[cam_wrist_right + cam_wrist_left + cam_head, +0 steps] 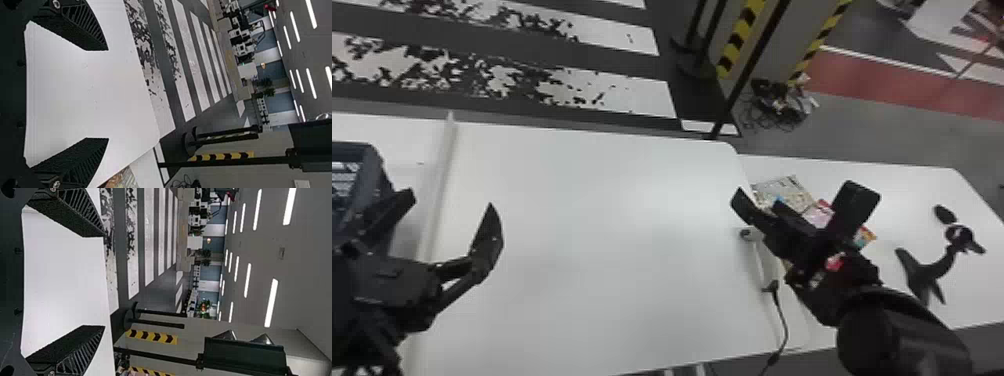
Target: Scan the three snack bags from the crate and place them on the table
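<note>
Though half-hidden, perhaps glossy bags

In the head view, yellow-and-black tape edges a grey pillar right of top centre, tangled cables by its base. Worn white floor stripes cross the upper left; a red floor band lies upper right.

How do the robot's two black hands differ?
The left gripper is near the dark blue crate, while the right gripper is by the colourful snack bags. From the head view, the left gripper angles rightward; the right gripper angles leftward. Both are black, open and empty.
</note>
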Controlling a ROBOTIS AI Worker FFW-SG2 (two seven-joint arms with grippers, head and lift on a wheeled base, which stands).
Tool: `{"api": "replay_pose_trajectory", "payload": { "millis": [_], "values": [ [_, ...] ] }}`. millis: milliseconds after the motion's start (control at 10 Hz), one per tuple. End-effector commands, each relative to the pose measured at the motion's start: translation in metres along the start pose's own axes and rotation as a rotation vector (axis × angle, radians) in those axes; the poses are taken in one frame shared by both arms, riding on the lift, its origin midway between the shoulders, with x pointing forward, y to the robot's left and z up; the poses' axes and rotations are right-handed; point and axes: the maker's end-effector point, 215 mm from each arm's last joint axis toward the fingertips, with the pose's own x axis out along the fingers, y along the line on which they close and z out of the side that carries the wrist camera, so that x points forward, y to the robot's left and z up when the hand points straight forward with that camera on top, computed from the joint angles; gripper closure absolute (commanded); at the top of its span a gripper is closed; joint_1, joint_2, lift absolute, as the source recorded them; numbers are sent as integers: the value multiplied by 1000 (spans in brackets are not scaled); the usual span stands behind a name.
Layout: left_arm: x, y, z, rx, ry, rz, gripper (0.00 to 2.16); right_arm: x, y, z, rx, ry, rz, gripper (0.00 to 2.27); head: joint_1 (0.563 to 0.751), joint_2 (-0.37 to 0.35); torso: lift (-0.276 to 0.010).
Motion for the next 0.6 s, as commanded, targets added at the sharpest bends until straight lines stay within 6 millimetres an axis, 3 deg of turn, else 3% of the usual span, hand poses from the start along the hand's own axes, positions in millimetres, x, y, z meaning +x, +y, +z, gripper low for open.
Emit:
{"api": "replay_pose_trajectory", "payload": {
  "millis": [0,200,500],
  "values": [
    [-2,-1,5,-4,-1,1,33,-9,43,8,-43,-33,51,73,695,-341,-62],
    [-6,2,12,-11,-8,33,33,-20,80,22,-51,-107,91,76,695,-277,-62],
    [-16,16,15,-22,-4,76,33,-42,128,-2,-62,-152,161,80,695,-213,-62]
  ]
}}
